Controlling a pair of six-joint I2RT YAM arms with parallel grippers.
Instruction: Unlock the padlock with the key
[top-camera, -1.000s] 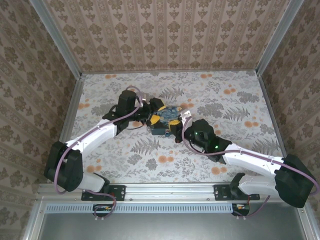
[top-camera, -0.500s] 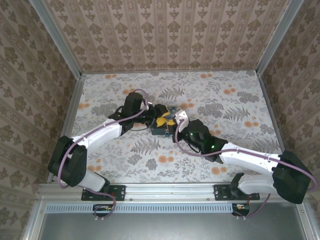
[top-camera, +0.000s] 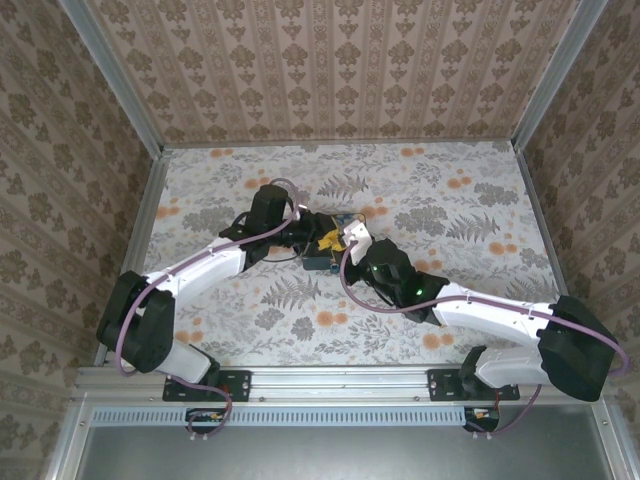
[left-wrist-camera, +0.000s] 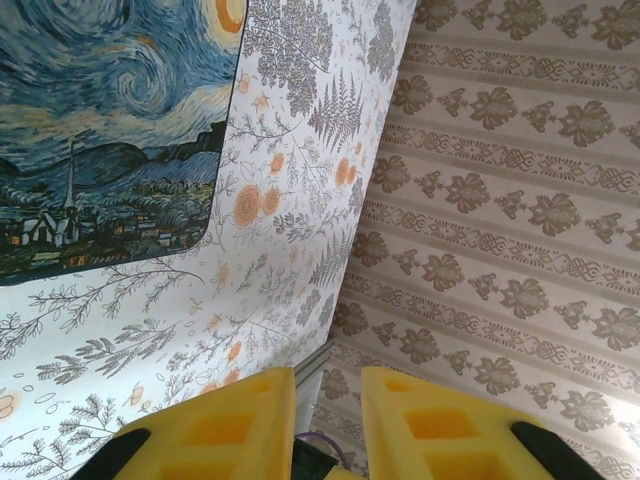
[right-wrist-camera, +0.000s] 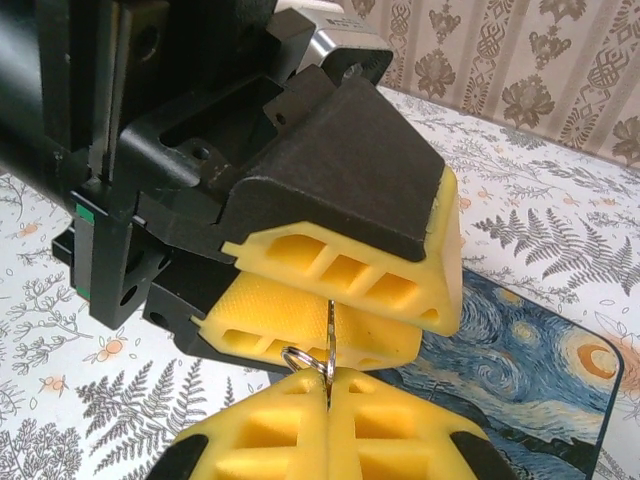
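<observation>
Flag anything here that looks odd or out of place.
Nothing looks spilled or damaged. One oddity: the two tools meet tip to tip by the painted box. The right tool is shut on a thin key with a small ring, and the key's blade runs up between the left tool pads.

Both arms reach inward and meet over the starry-night box (top-camera: 319, 263) in the middle of the floral surface (top-camera: 450, 190) — left gripper (top-camera: 323, 239) and right gripper (top-camera: 350, 236) tip to tip, just above it.
</observation>
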